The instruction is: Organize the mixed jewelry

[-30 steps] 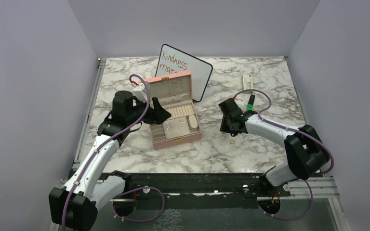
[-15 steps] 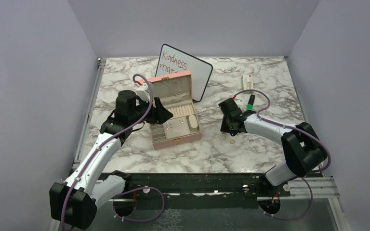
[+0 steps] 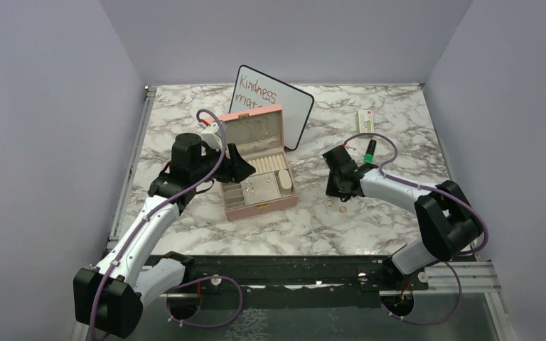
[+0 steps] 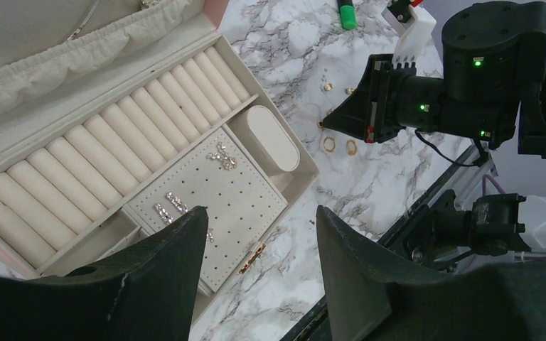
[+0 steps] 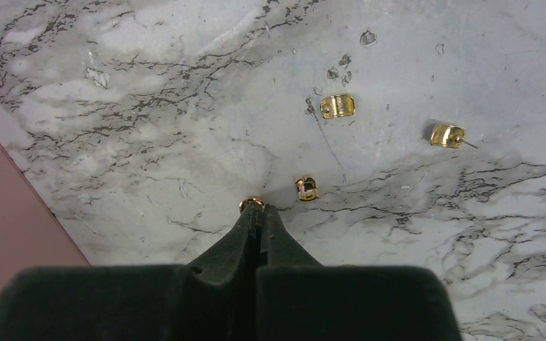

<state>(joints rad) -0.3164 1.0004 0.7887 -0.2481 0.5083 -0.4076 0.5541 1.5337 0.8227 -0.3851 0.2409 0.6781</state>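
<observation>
- The right jaws are clenched tip to tip, low over the table (image 3: 398, 106), right of centre in the overhead view. A tiny gold ring (image 5: 252, 204) sits at their very tip (pinched or only touched, I cannot tell).
- Other loose pieces of the mixed jewelry (image 5: 306, 188) lie on the marble nearby: one small bit just right of the tips, and two ribbed gold earrings (image 5: 338, 106) in the upper right of the right wrist view.
- Two more rings (image 4: 329, 143) lie on the table right of centre in the left wrist view, just beside the right jaws.
- The left jaws are released with nothing between them, hovering over the open pink box (image 3: 281, 201) at the centre of the overhead view.
- Sparkly earrings (image 4: 222, 158) rest on the box's perforated pad.
</observation>
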